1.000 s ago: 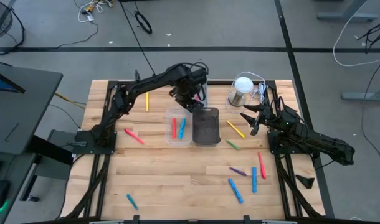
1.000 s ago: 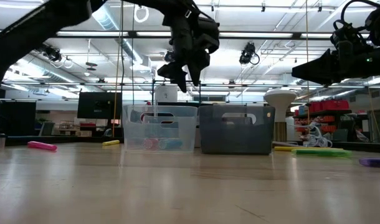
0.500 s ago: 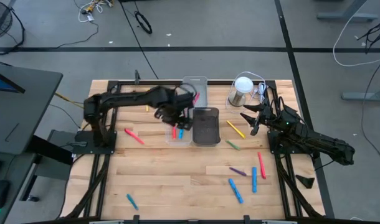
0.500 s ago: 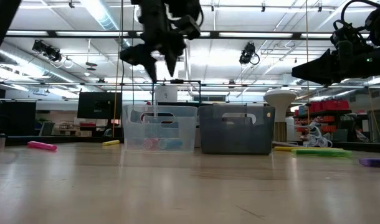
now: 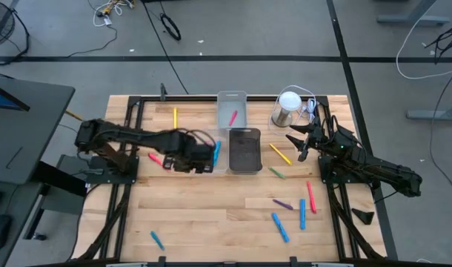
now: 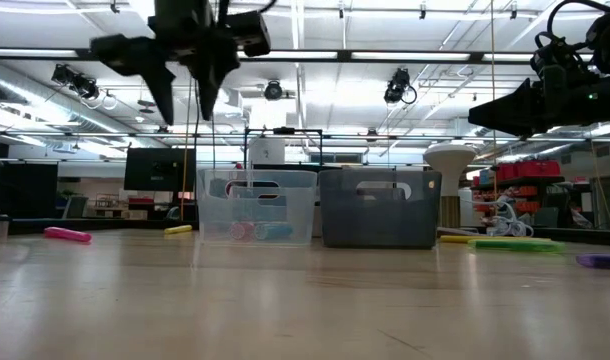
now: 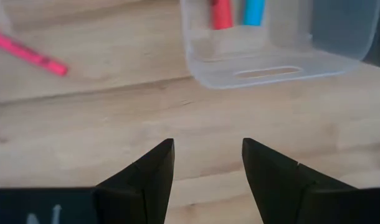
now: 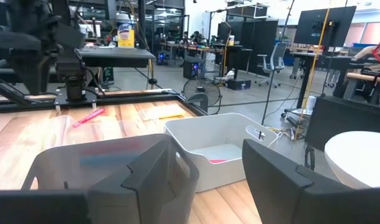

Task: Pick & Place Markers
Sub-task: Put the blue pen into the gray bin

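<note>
Left gripper (image 5: pixel 205 158) raised near the clear bin (image 5: pixel 211 167), fingers (image 7: pixel 152 171) apart, gripping nothing (red marker (image 7: pixel 221 12) and blue marker (image 7: pixel 254 11) inside the bin). Right gripper (image 5: pixel 295 145) parked by the dark bin (image 5: pixel 244 150), fingers spread, empty. More markers (image 5: pixel 301 213) scattered across the table (image 5: pixel 211 215)

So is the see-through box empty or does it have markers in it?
Not empty. The clear bin holds a red marker and a blue marker, lying side by side, seen through its wall in the left wrist view.
</note>
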